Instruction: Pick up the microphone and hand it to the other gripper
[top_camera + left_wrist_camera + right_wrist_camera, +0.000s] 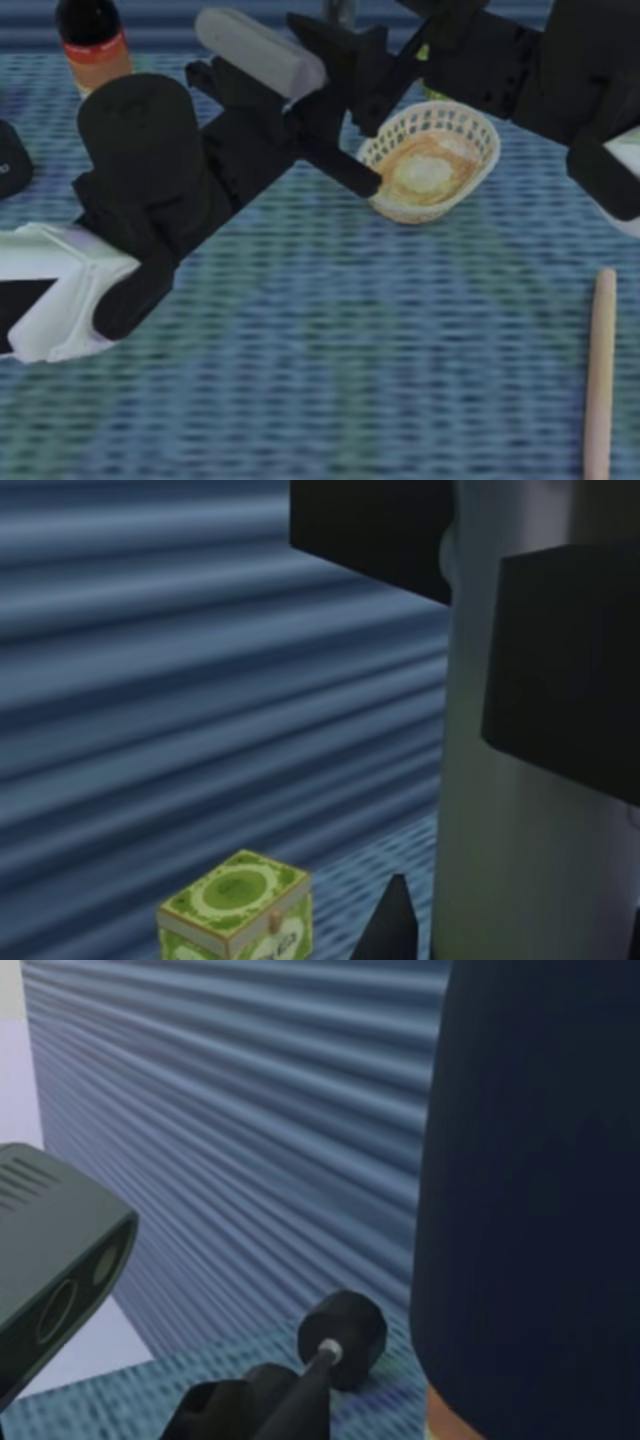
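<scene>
Left end effector (300,95) is gripping the microphone (262,50) above the desk (330,340); right end effector (372,88) is meeting it, grip state unclear.

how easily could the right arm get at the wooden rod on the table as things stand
Probably yes. The wooden rod lies in the open by the table's right edge, nothing on it or beside it. But the right gripper is up by the microphone that the left gripper holds, near the basket.

Rendered simulation: blue-textured table (350,350).
</scene>
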